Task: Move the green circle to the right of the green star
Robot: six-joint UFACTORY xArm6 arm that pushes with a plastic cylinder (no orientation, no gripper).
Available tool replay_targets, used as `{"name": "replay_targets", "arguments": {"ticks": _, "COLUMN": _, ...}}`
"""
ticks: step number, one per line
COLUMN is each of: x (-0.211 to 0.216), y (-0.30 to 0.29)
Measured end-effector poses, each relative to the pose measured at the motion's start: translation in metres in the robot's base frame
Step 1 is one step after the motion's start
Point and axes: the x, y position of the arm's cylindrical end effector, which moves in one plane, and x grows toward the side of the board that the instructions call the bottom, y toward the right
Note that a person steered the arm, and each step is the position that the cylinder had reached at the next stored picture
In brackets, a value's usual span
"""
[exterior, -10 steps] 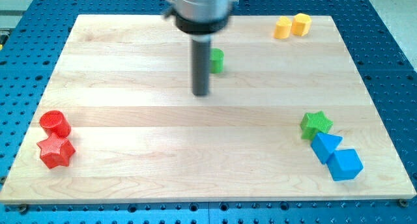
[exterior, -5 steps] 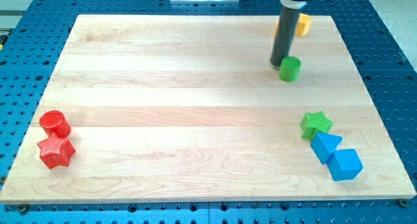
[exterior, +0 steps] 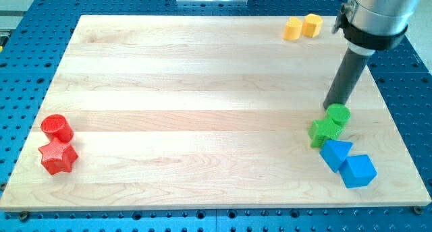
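The green circle (exterior: 338, 114) sits on the wooden board at the view's right, touching the upper right side of the green star (exterior: 324, 131). My tip (exterior: 333, 105) rests right at the circle's upper left edge, with the dark rod rising up to the view's top right.
A blue triangle (exterior: 335, 153) and a blue cube (exterior: 357, 170) lie just below the star. Two yellow blocks (exterior: 302, 27) sit at the board's top right. A red cylinder (exterior: 57, 127) and a red star (exterior: 57, 157) sit at the left edge.
The tip has swept from the board's upper middle to the right and downward, pushing the green circle along until it touches the green star.
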Motion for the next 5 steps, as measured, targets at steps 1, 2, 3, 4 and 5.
{"name": "replay_targets", "arguments": {"ticks": 1, "x": 0.024, "y": 0.0}}
{"name": "replay_targets", "arguments": {"ticks": 2, "x": -0.011, "y": -0.001}}
{"name": "replay_targets", "arguments": {"ticks": 3, "x": -0.069, "y": -0.07}}
{"name": "replay_targets", "arguments": {"ticks": 4, "x": -0.139, "y": -0.158}}
{"name": "replay_targets", "arguments": {"ticks": 5, "x": -0.242, "y": -0.158}}
